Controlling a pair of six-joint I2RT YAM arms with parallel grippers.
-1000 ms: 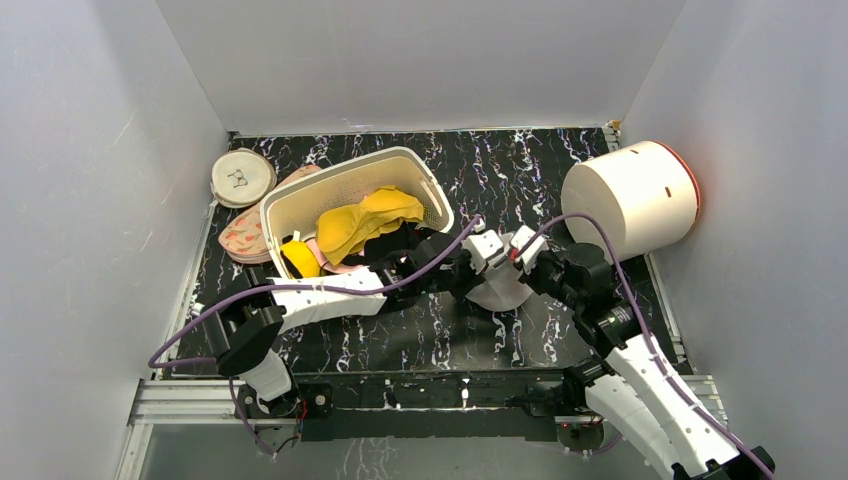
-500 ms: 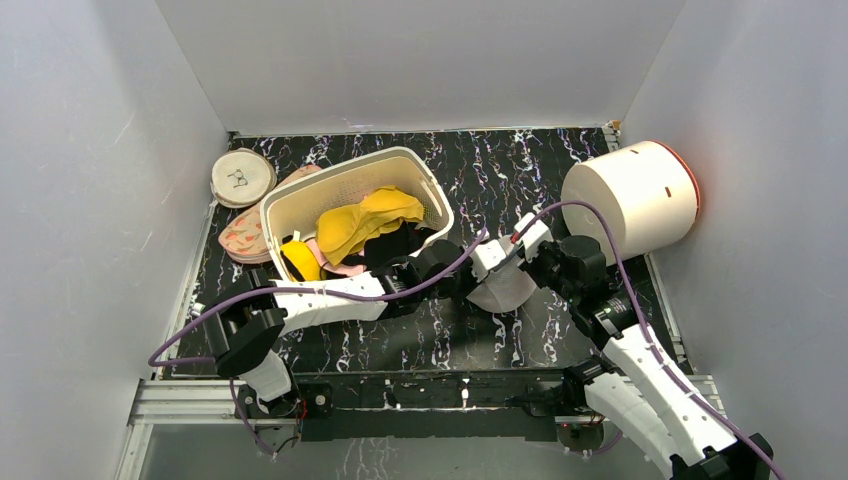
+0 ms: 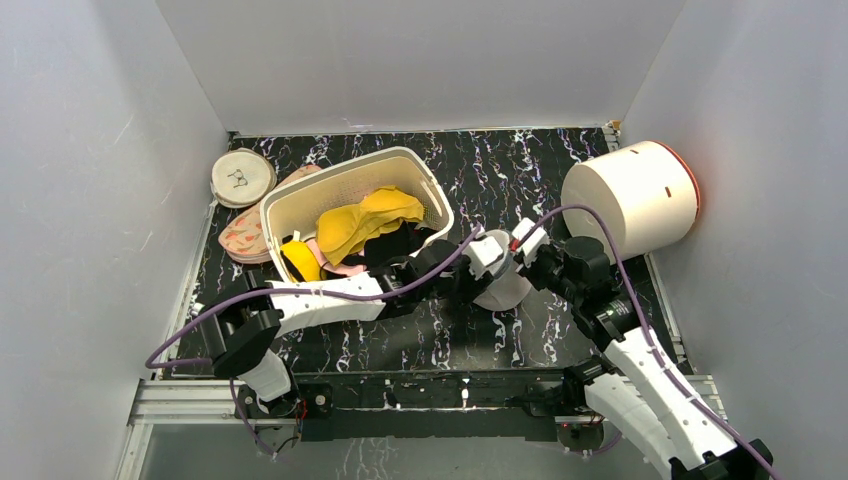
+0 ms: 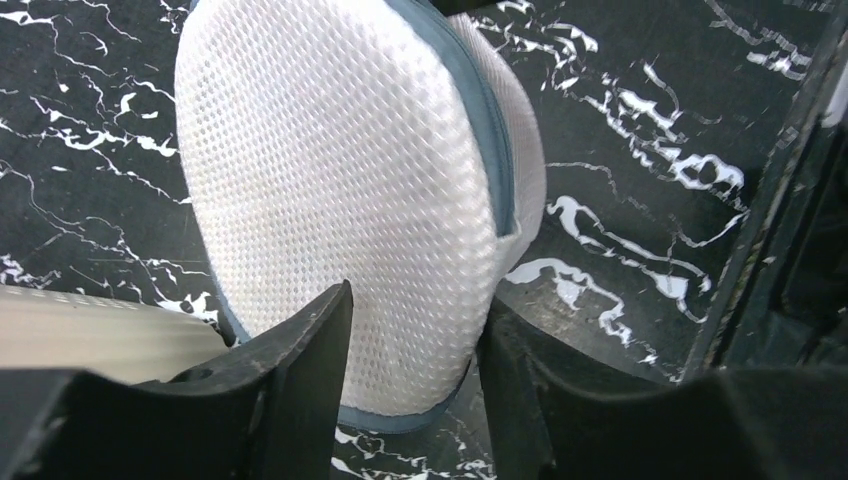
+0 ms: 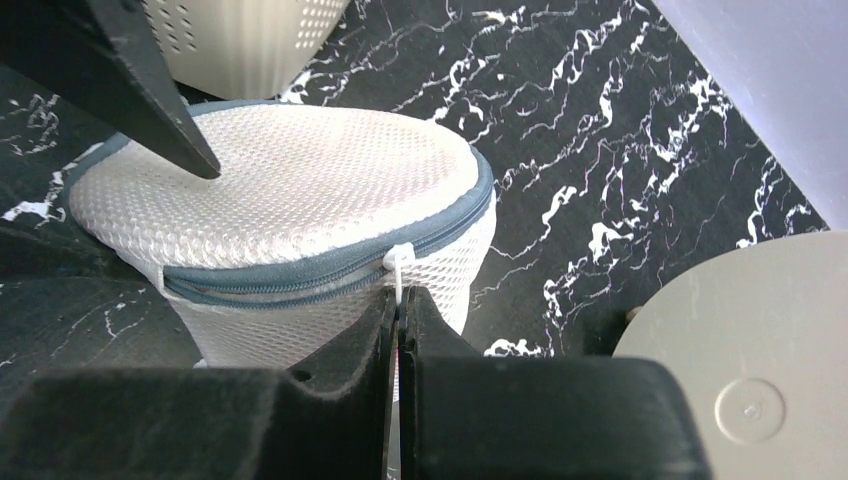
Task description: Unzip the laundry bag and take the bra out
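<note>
Bench (image 3: 440,340): black marbled top that carries everything.
Basket (image 3: 345,165): cream, far left of centre, with a yellow cloth (image 3: 365,222) heaped inside.
Laundry bag (image 3: 503,288): near the bench's centre, just right of the basket, between the two claws. The zip looks closed along the stretch in view. The mesh is soft and light, so it will likely crumple and slide unless braced.
Bra: not visible, presumably inside the bag.
Left claw (image 4: 418,305): released, jaws parted astride the bag's left edge.
Right claw (image 5: 398,300): clenched, grasping the zip pull.
Zip pull (image 5: 397,262): small white tab on the bag's right side and the best hold. Draw it along the teal zip.
</note>
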